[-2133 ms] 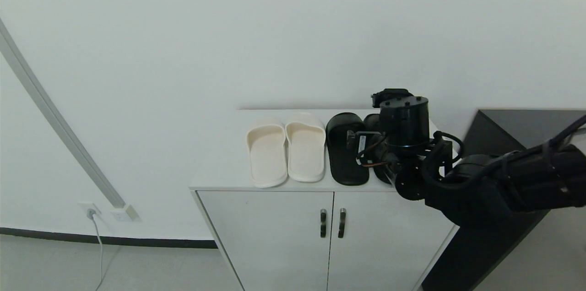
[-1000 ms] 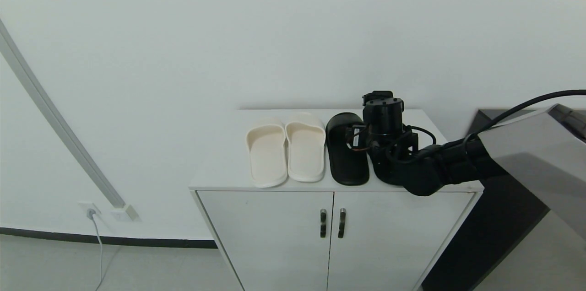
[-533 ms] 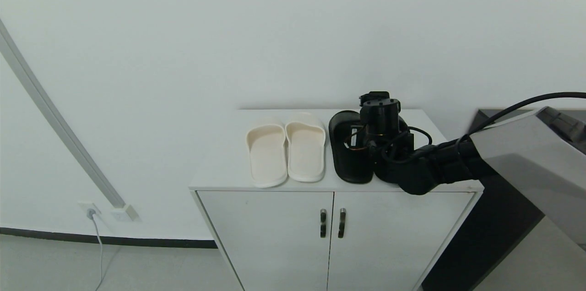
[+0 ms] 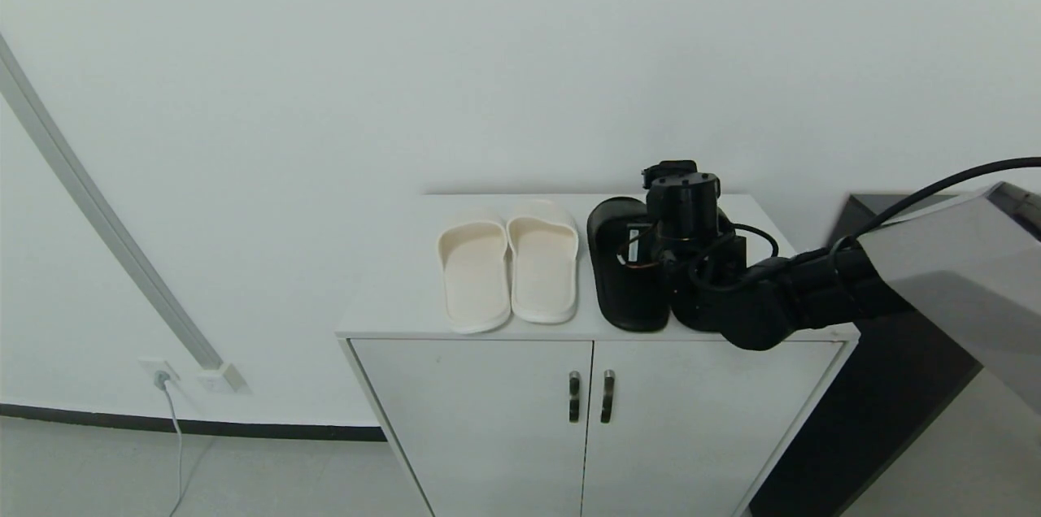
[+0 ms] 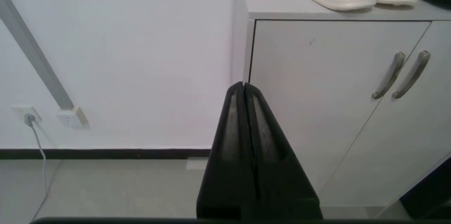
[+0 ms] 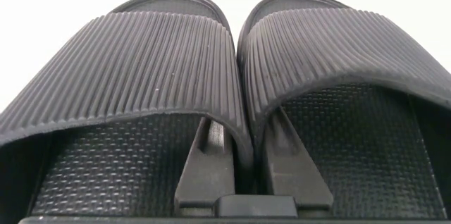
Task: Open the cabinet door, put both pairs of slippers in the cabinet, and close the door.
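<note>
Black slippers, right of centre on the cabinet top, have their 2 touching inner walls clamped by the right gripper, so lift level and slowly; the left gripper has its jaws together.

Cream slippers and ribbed black slippers, seemingly pressed together, lie toes toward the wall atop the closed white cabinet.

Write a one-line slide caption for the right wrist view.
Right gripper pinches the black slippers together, one finger under each strap.
</note>
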